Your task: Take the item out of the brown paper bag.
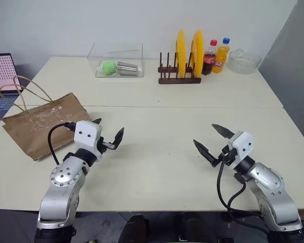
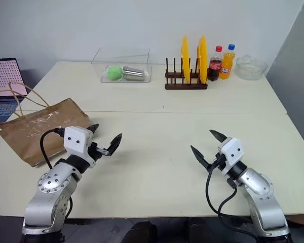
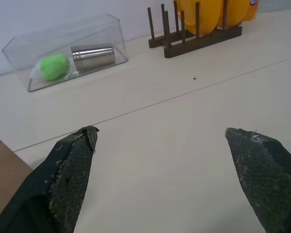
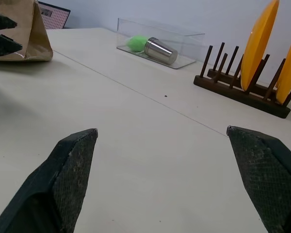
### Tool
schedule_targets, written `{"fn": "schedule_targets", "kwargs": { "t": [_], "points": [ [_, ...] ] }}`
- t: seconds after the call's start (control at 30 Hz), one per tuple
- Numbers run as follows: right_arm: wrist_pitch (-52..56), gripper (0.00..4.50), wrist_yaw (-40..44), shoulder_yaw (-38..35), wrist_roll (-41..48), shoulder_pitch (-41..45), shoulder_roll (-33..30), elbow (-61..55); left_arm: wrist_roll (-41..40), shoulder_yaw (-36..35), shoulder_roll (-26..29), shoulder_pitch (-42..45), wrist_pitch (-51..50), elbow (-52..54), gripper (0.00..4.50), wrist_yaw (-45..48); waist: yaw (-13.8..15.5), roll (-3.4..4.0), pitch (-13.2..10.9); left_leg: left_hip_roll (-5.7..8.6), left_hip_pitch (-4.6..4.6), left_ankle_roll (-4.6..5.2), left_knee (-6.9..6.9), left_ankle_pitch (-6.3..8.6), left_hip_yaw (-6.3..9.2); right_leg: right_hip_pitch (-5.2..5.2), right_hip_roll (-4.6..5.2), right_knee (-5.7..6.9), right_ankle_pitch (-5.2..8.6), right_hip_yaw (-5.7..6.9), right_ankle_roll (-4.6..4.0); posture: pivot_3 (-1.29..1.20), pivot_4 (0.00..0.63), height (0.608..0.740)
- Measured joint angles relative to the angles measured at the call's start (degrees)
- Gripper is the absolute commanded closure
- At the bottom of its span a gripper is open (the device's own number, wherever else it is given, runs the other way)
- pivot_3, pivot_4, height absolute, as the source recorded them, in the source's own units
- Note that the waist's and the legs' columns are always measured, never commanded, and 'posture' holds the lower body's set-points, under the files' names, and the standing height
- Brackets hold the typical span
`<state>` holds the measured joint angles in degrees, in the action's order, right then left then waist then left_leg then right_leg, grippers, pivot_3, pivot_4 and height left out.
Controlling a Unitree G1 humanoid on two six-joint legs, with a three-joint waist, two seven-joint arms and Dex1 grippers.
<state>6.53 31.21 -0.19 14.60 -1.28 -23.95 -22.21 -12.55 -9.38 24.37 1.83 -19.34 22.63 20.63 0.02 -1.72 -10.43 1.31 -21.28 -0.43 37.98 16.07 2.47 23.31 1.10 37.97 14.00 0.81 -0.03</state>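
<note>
On table [image 1: 157, 167], both grippers, left [image 1: 109, 134] & right [image 1: 213, 140], hover w/ jaws apart, empty. Bag [image 1: 43, 124] untouched: approach stage; next, left reaches bag mouth.

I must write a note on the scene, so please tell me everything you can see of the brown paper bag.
The brown paper bag is crinkled kraft paper with two thin tan loop handles. It stands upright on the pale table, at the robot's left, handles pointing toward the laptop at the table's edge. Nothing of its contents shows. The left tool hangs open beside its near corner, with no visible contact.
</note>
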Motion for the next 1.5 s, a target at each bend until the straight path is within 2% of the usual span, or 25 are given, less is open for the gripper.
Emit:
{"fn": "schedule_targets", "kwargs": {
  "t": [0.53,0.83,1.03,1.17,1.37,1.5],
  "points": [
    [0.39,0.00,-0.17,0.90,-0.08,0.24,-0.01,-0.19,1.75,1.19,0.19,-0.01,1.44,-0.15,0.02,0.73,0.00,0.00,0.00,0.00,0.00,0.00,0.00,0.00,0.00,0.00,0.00,-0.01,0.00,0.00,0.00,0.00,0.150,0.740],
    [0.45,0.00,-0.17,1.46,-0.46,0.14,-0.07,-0.19,2.45,3.91,2.45,-1.15,8.00,-0.64,0.02,7.28,-0.01,0.03,-0.02,0.00,0.00,0.00,-0.01,0.00,0.00,0.00,0.00,-0.01,0.01,0.00,-0.01,0.00,0.150,0.740],
    [1.89,0.00,0.35,2.01,-0.41,0.49,-0.46,-0.19,2.04,2.72,1.64,-1.75,11.08,-1.65,0.02,7.25,-0.05,0.05,-0.03,0.00,-0.01,0.00,-0.01,0.00,0.00,0.00,0.00,-0.02,0.01,0.00,-0.01,0.00,0.150,0.740],
    [4.66,0.00,2.91,3.37,1.28,5.04,-0.84,-0.19,1.23,-0.96,0.39,-3.60,9.45,-0.72,0.02,3.77,-0.19,0.09,-0.06,-0.01,0.00,0.00,-0.01,0.00,0.03,0.01,0.00,-0.01,0.00,0.01,0.00,0.00,0.150,0.740],
    [10.58,0.00,10.03,4.12,8.57,14.47,-2.71,-1.50,-3.36,-11.33,-0.28,-7.02,3.78,4.43,0.02,-1.07,-0.10,0.11,-0.11,-0.01,-0.10,0.00,-0.02,0.00,0.14,0.01,0.00,-0.13,0.00,0.12,0.00,0.00,0.150,0.740],
    [12.86,0.00,15.29,5.07,11.55,21.36,-4.03,-0.68,-10.25,-23.04,1.37,-8.67,-1.46,3.82,0.02,-2.47,-0.12,0.10,-0.12,-0.01,-0.11,0.00,-0.01,0.00,0.26,0.02,0.00,-0.11,0.00,0.25,-0.01,0.00,0.150,0.740]
  ]
}}
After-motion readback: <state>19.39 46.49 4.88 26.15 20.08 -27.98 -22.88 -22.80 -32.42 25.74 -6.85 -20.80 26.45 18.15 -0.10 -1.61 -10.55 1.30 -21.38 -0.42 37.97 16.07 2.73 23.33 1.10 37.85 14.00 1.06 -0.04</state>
